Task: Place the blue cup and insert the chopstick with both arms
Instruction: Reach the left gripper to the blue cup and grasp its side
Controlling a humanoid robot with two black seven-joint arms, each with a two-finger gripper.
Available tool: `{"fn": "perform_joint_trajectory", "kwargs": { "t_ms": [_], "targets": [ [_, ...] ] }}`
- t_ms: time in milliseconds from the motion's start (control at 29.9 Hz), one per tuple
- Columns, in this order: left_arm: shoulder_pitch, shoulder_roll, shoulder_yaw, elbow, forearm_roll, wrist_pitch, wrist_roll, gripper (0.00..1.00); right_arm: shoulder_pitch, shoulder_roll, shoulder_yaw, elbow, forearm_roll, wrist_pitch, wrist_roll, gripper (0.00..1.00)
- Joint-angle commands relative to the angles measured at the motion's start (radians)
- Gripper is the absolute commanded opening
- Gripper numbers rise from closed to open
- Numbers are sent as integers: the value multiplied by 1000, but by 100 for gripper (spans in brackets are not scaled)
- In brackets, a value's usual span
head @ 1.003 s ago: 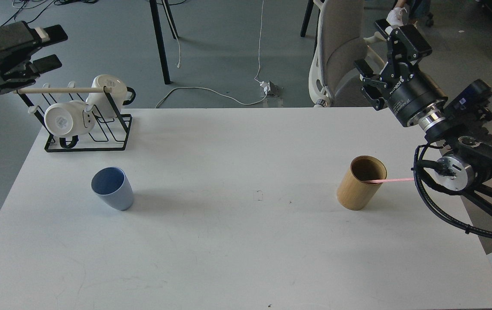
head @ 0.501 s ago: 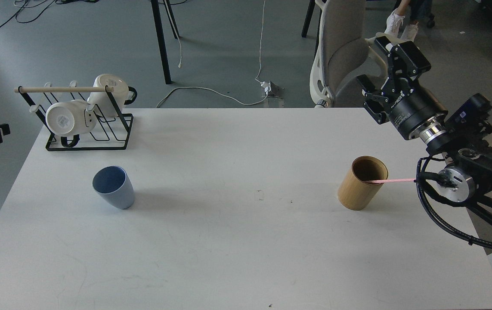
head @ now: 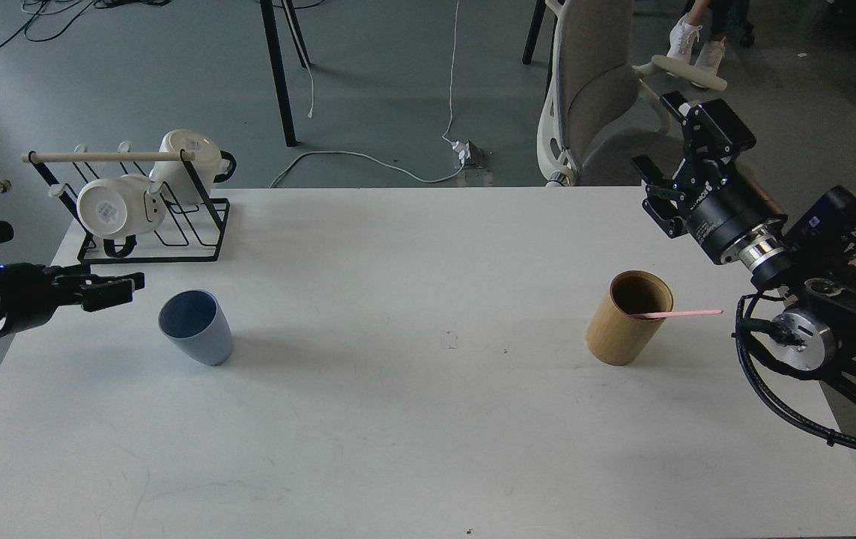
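The blue cup (head: 195, 327) stands upright on the left part of the white table (head: 413, 419). My left gripper (head: 124, 287) reaches in low from the left edge and points right. Its tips are a short way left of the cup and do not touch it. A narrow gap shows between its fingers, with nothing in it. The pink chopstick (head: 686, 312) leans out of the tan wooden cup (head: 628, 318) toward the right. My right gripper (head: 686, 146) hangs open and empty above the table's far right edge, behind the wooden cup.
A black wire rack (head: 150, 217) with two white mugs and a pale wooden dowel stands at the table's back left corner. A grey office chair (head: 592, 97) is behind the table at right. My right arm's thick joints (head: 802, 337) sit just right of the chopstick's tip.
My left arm dropped from high at the upper left, drew back to the left edge, and came back in low beside the blue cup. The right gripper sank a little. Cups and chopstick stayed put.
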Motion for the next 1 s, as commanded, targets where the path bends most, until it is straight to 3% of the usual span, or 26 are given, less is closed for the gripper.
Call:
{"fn": "perform_joint_trajectory", "kwargs": {
  "t_ms": [0, 301, 835, 969],
  "targets": [
    [12, -9, 3, -2, 1, -2, 0, 96, -1, 0, 0, -2, 0, 0, 0, 95],
    [60, -48, 3, 0, 1, 2, 0, 95, -1, 1, -2, -2, -3, 0, 0, 95],
    [38, -36, -14, -2, -8, -2, 0, 91, -27, -2, -2, -3, -3, 0, 0, 95],
    [23, 54, -26, -119, -25, -6, 0, 91, -28, -2, -2, -3, -3, 0, 0, 95]
  ]
}}
